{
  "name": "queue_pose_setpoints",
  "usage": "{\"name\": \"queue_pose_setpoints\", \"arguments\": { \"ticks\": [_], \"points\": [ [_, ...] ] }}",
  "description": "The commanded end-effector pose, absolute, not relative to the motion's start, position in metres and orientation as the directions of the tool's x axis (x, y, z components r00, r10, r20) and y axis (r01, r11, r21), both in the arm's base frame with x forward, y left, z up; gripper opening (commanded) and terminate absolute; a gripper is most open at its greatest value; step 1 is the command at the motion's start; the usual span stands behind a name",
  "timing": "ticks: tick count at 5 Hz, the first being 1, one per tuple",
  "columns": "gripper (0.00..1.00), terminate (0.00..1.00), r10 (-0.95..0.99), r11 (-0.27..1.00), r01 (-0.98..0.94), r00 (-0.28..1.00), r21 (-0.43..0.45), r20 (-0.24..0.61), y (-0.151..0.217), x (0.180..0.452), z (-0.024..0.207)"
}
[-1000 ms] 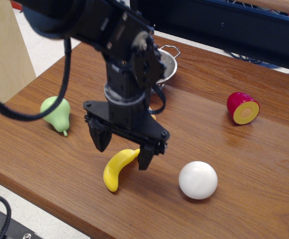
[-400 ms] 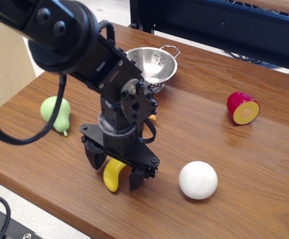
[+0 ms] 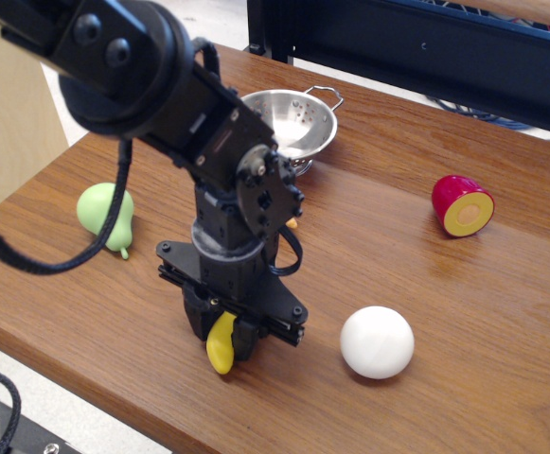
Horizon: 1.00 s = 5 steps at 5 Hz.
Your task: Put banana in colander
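Most of the banana (image 3: 221, 348) is swallowed by the claw (image 3: 222, 333); only its lower yellow end can be seen. The near rim of the colander (image 3: 292, 121) is covered by the arm, and its ring base is barely made out. A small orange object (image 3: 293, 224) behind the wrist is mostly hidden and cannot be identified. The pear (image 3: 102, 210) is crossed by a black cable (image 3: 114, 189). The surface (image 3: 445, 312) is cut off at the right edge.

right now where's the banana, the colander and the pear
banana (image 3: 221, 352): table view, the yellow end showing between the fingers.
colander (image 3: 292, 115): table view, its perforated inner wall.
pear (image 3: 101, 207): table view, its round green body.
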State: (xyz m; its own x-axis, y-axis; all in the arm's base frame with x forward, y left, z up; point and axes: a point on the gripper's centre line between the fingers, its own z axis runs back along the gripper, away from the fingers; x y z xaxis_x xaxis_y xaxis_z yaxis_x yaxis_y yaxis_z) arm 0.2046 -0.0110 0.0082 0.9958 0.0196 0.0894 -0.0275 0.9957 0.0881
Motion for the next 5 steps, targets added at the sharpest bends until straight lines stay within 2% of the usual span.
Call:
{"name": "queue_pose_setpoints", "arguments": {
  "ticks": [1,3,5],
  "points": [
    [0.00,0.00,0.212,0.974,-0.223,0.954,0.028,0.211,0.000,0.265,0.066],
    [0.00,0.00,0.504,0.858,-0.513,0.829,-0.027,0.243,0.038,0.345,0.099],
    [0.00,0.00,0.634,0.753,-0.658,0.730,0.014,0.255,0.073,0.377,0.092]
  ]
}}
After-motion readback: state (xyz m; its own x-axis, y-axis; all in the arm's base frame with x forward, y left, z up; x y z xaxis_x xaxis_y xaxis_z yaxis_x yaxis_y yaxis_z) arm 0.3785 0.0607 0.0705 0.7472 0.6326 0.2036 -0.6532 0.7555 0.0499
